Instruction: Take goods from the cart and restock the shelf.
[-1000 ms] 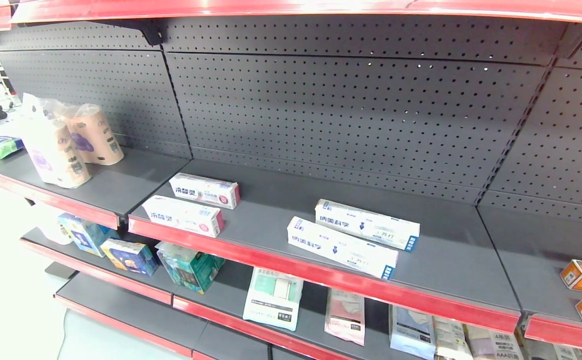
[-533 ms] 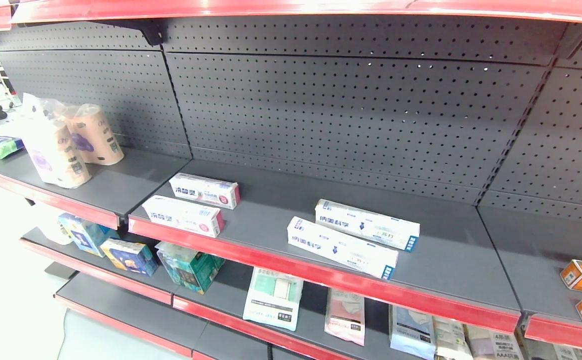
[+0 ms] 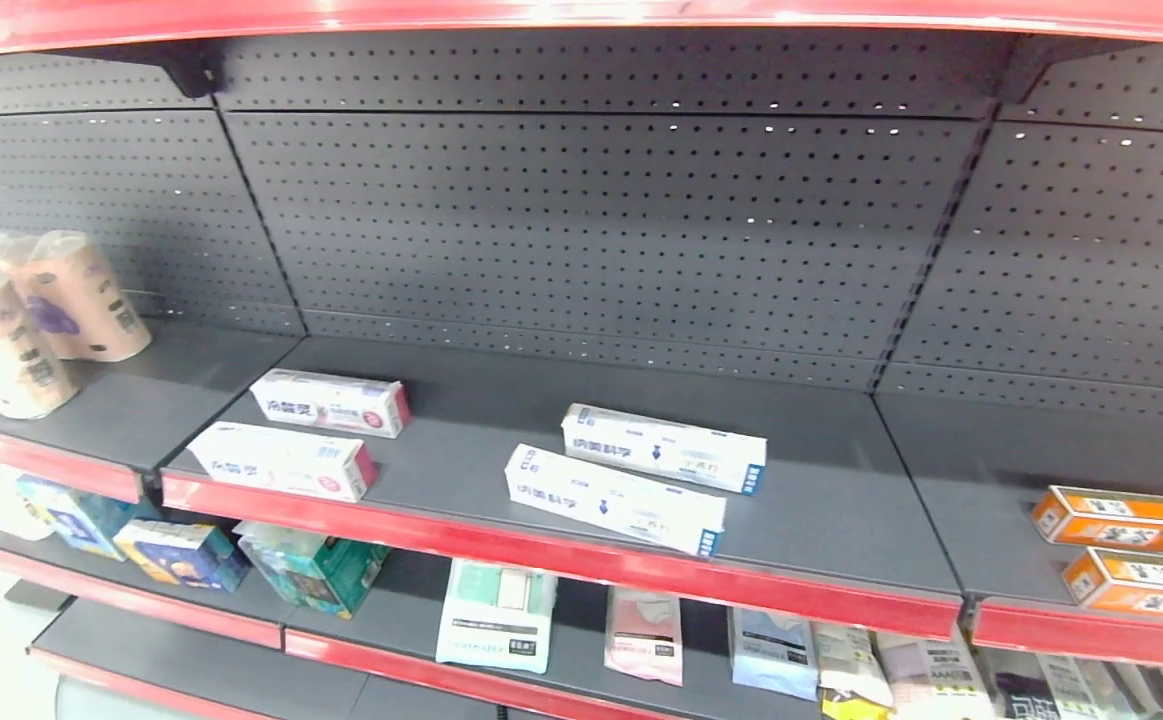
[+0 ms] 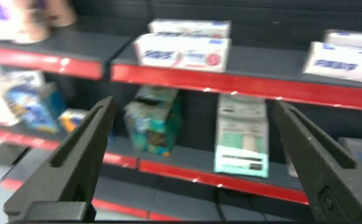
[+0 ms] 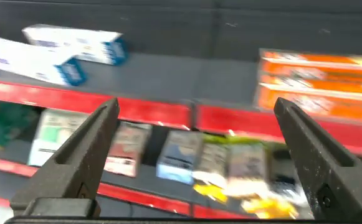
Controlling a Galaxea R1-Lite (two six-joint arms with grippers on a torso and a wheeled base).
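Orange boxes (image 3: pixel 1136 517) cut off at edge (right bay); left hand (image 4: pixel 193 106), right hand (image 5: pixel 196 104) spread wide, empty.

Left of the red shelf strip (image 3: pixel 541 548), the tissue roll packs (image 3: pixel 1 350) run off the head view's edge, so I can't count them. Right of the strip, the orange boxes (image 3: pixel 1131 515) get chopped off too. Under it, the packets on the lower shelf are cut at the bottom, and the far-right ones are too dark to make out. From my left wrist, the green-and-white packet (image 4: pixel 240 134) below that strip is too blurred to identify.
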